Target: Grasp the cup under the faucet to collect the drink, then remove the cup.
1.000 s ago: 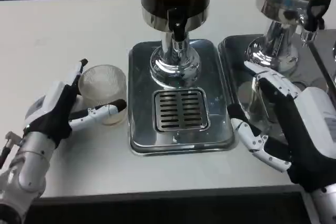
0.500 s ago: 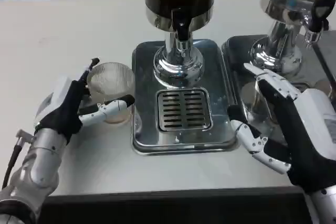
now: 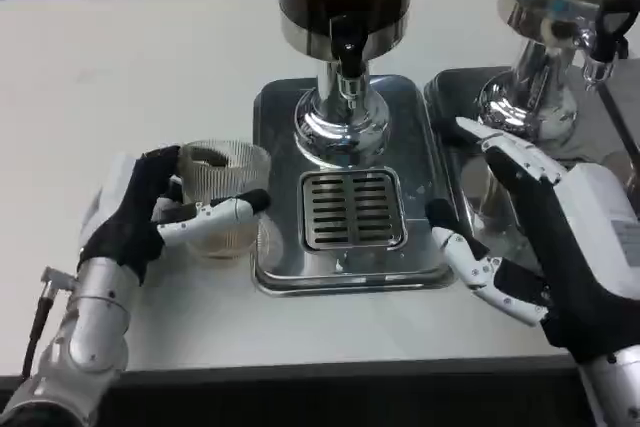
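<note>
The cup (image 3: 222, 195) is held by the left hand (image 3: 150, 212) just beside the tray (image 3: 275, 272) (not yet on the grate (image 3: 352, 209) under the faucet (image 3: 349, 51)), the right hand (image 3: 545, 237) is spread empty, and filling and removal are left.

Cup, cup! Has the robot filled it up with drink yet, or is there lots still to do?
Not yet. Done: the left hand grips the clear cup beside the drip tray. The cup looks empty. Left: set it on the grate under the black faucet, fill it, then lift it away. The right hand waits open.
</note>
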`<state>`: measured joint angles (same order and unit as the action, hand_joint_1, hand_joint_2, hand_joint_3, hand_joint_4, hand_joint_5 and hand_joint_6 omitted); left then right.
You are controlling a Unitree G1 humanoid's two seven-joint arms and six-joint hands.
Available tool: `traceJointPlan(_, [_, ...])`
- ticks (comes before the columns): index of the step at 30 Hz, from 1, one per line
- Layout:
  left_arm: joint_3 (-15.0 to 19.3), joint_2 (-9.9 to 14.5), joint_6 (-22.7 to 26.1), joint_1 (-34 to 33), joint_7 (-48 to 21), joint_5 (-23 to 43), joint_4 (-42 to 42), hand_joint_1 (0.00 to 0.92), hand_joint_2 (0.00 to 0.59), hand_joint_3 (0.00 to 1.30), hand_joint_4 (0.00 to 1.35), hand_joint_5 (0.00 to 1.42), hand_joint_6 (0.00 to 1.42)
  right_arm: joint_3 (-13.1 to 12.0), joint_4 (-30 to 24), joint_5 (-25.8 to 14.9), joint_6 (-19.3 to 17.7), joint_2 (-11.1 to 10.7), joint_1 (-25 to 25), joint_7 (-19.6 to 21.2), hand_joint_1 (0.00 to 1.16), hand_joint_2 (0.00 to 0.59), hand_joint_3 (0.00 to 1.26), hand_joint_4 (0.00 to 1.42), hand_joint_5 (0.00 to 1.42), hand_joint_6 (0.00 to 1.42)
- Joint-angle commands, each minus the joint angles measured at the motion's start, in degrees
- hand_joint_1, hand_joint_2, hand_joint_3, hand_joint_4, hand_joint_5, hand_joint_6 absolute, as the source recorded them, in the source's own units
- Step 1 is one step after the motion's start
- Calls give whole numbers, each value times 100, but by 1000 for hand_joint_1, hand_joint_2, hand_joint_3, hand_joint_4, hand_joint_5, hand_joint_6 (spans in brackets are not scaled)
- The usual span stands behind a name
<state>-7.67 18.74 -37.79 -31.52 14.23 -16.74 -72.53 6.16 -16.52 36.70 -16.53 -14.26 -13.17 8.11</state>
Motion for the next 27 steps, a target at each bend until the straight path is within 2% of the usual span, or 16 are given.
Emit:
traceJointPlan(1, [-74, 49, -172, 254, 277, -174, 49, 769, 0, 704, 827, 1019, 1325, 29, 97, -88, -26, -26, 115, -28, 493, 439, 241, 270, 209, 271])
traceJointPlan(6, [48, 194, -472, 320, 577, -178, 174, 793, 0, 745, 869, 1040, 1365, 40, 137, -119, -43, -26, 153, -9, 493, 435, 241, 271, 209, 271])
traceJointPlan(16, [151, 418, -1155, 303, 1300, -345, 638, 781, 0, 751, 879, 1030, 1363, 74, 239, -157, -83, -24, 250, 39, 492, 433, 241, 277, 209, 271])
traceJointPlan(22, [5, 334, -1346, 149, 1206, -565, 816, 770, 0, 743, 863, 1010, 1336, 69, 257, -172, -104, -17, 262, 58, 491, 433, 241, 280, 210, 271])
traceJointPlan(27, [-395, 71, -1055, -149, 1033, -940, 642, 756, 0, 736, 842, 991, 1317, 72, 250, -164, -110, 16, 251, 116, 491, 433, 241, 280, 210, 270])
